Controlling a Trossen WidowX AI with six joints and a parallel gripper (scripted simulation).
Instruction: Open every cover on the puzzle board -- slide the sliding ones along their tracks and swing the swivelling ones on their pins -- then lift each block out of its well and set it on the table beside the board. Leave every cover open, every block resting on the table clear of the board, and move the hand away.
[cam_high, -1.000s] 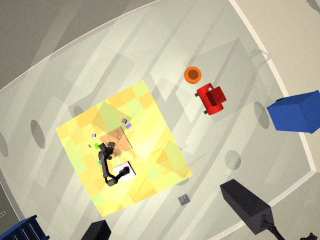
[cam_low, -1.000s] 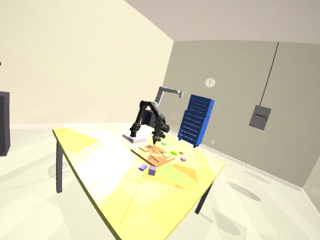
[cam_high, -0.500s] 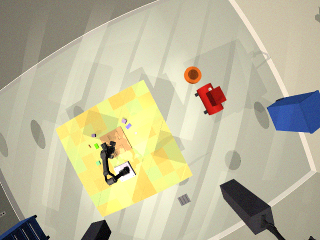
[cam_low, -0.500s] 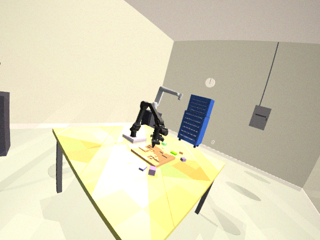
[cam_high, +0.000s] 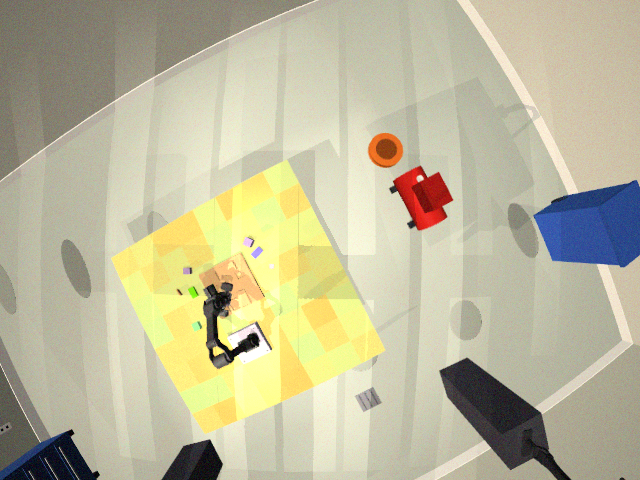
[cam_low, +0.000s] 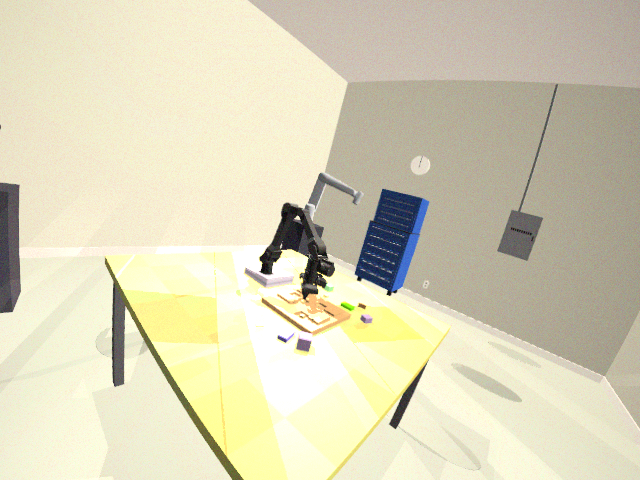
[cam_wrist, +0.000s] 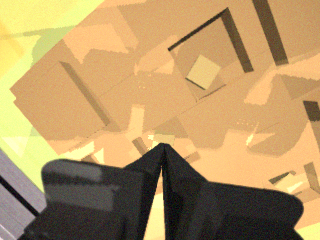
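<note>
Gripper (cam_high: 223, 303) (cam_low: 306, 296) (cam_wrist: 163, 147), one, fingertips pressed together, empty, above puzzle board (cam_high: 253, 284) (cam_low: 310, 328) (cam_wrist: 75, 92); step, apparently cover-opening; next, likely lowering to push a cover.

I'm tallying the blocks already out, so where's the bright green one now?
In the top view, the bright green block lies on the table, just left of the puzzle board.

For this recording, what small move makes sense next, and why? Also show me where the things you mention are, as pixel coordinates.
Probably a slight lowering, then a sideways nudge on the cover piece just ahead of the fingertips. The gripper (cam_high: 223, 304) (cam_low: 308, 295) (cam_wrist: 163, 147) is shut with nothing in it, over the puzzle board (cam_high: 253, 281) (cam_low: 310, 329) (cam_wrist: 95, 45), which suits pushing rather than grasping. Whether the tips already touch is unclear.
</note>
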